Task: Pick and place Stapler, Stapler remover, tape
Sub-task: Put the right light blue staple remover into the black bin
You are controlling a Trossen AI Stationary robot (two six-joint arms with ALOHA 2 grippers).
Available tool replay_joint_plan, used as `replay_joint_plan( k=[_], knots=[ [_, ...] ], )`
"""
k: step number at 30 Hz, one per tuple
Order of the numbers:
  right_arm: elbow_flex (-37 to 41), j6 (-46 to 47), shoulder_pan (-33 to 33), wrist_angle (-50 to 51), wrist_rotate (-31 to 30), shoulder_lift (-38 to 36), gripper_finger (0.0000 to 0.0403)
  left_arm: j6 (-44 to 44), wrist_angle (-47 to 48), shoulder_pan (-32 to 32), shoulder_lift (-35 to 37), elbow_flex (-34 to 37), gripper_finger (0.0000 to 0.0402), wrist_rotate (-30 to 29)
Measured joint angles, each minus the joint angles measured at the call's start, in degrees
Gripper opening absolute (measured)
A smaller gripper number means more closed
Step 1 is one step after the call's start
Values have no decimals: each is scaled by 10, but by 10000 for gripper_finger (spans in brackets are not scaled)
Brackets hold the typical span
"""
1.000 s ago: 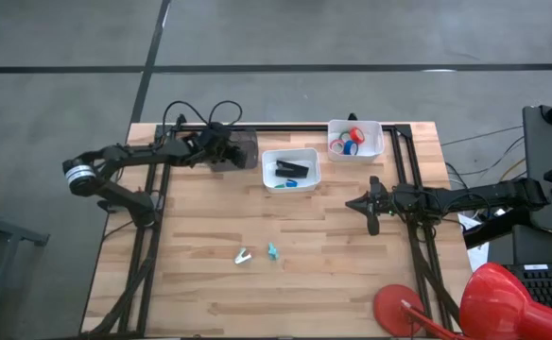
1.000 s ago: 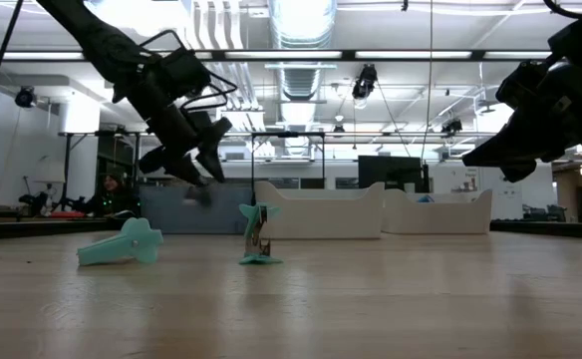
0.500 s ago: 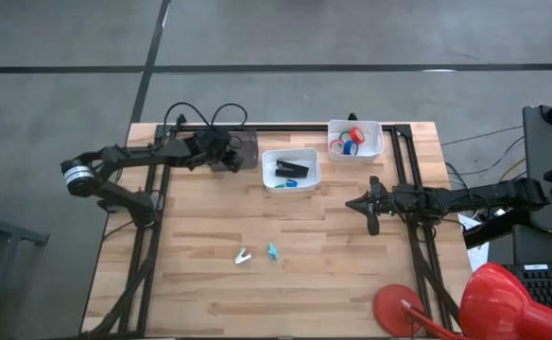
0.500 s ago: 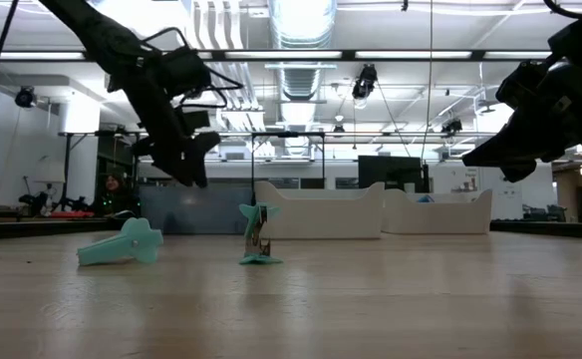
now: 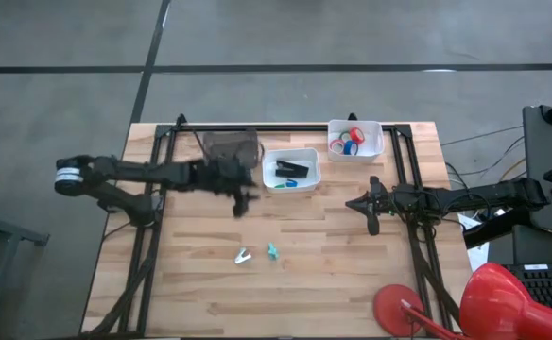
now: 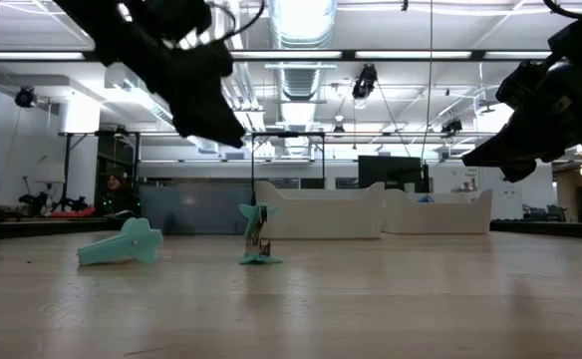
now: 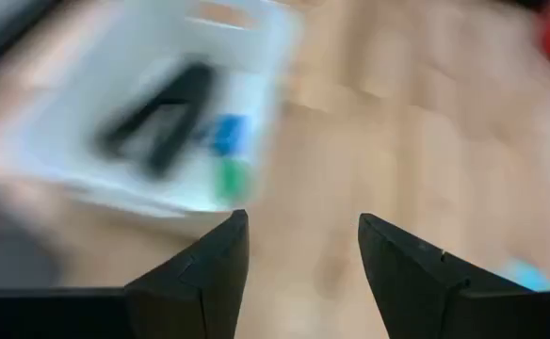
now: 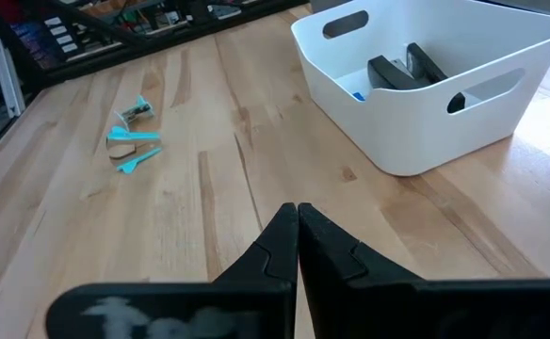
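The black stapler (image 5: pixel 293 168) lies in a white bin (image 5: pixel 306 154) at the table's far middle, beside a small blue and green thing (image 5: pixel 296 184). Tape rolls, red, blue and pink (image 5: pixel 348 143), lie in a second white bin (image 5: pixel 374 132) farther right. Two small teal staple removers (image 5: pixel 244 256) (image 5: pixel 272 250) rest on the bare wood near the table's middle. My left gripper (image 5: pixel 240 200) hovers open and empty above the table, just left of the stapler's bin (image 7: pixel 256 38). My right gripper (image 5: pixel 367 208) waits shut at the right, with nothing in it (image 8: pixel 297 226).
A dark bin (image 5: pixel 231 146) stands at the far left of the stapler's bin. A black frame (image 5: pixel 404 189) runs along the table's sides and far edge. A red lamp (image 5: pixel 489 302) stands at the near right corner. Bare wood lies around the staple removers.
My left gripper has swung from above the dark bin toward the table's near edge and a little right, rolling as it went. It now hangs higher, beside the stapler's bin, and has stayed open and empty.
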State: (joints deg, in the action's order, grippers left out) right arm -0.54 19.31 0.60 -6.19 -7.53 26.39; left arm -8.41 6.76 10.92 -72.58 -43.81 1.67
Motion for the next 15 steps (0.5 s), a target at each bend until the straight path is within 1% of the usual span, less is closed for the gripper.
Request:
replay_joint_plan(
  k=[3, 5, 10, 14, 15],
  knots=[
    [0, 0, 0, 0, 0, 0, 8, 15, -6, -83, -8, 0, 202, -10],
    [0, 0, 0, 0, 0, 0, 8, 30, -10, -139, -18, 0, 202, -44],
    [0, 0, 0, 0, 0, 0, 8, 73, -45, -257, -54, 0, 202, -174],
    [0, 0, 0, 0, 0, 0, 8, 91, -77, -325, -93, 0, 202, -295],
    [0, 0, 0, 0, 0, 0, 8, 95, -82, -337, -102, 0, 202, -314]
  ],
)
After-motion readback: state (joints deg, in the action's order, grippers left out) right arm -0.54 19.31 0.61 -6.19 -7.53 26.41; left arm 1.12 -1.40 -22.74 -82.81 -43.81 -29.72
